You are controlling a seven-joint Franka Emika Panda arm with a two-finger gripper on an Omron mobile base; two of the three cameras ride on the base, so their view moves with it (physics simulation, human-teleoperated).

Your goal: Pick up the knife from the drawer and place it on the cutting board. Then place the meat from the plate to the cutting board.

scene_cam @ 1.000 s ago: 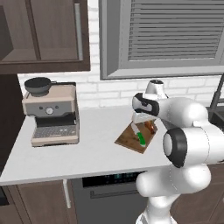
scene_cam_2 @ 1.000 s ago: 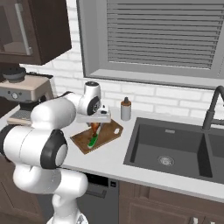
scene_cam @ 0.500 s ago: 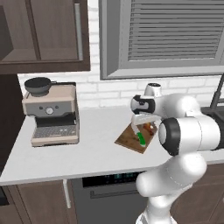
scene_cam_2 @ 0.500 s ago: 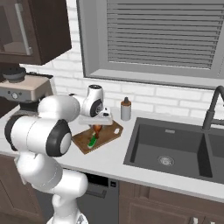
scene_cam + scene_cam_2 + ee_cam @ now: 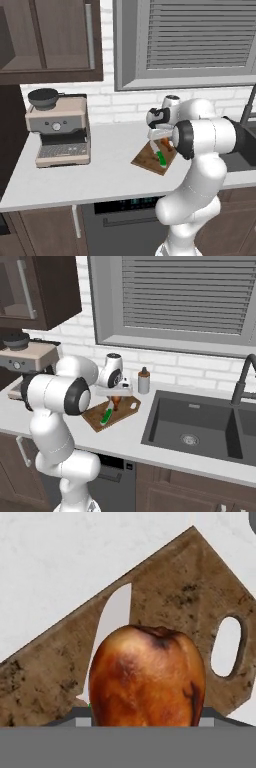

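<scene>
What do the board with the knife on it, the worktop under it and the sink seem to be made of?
The cutting board looks like dark brown wood with a matt finish: mottled grain shows across it, and a handle slot is cut through it. The counter looks like pale stone or laminate, smooth with faint speckling; which of the two is unclear. The sink appears dark matt grey, perhaps composite or coated metal.

The cutting board is dark brown with darker mottled grain. The meat is glossy reddish-brown with black scorched spots. The knife has a bright green handle and a pale blade.
</scene>
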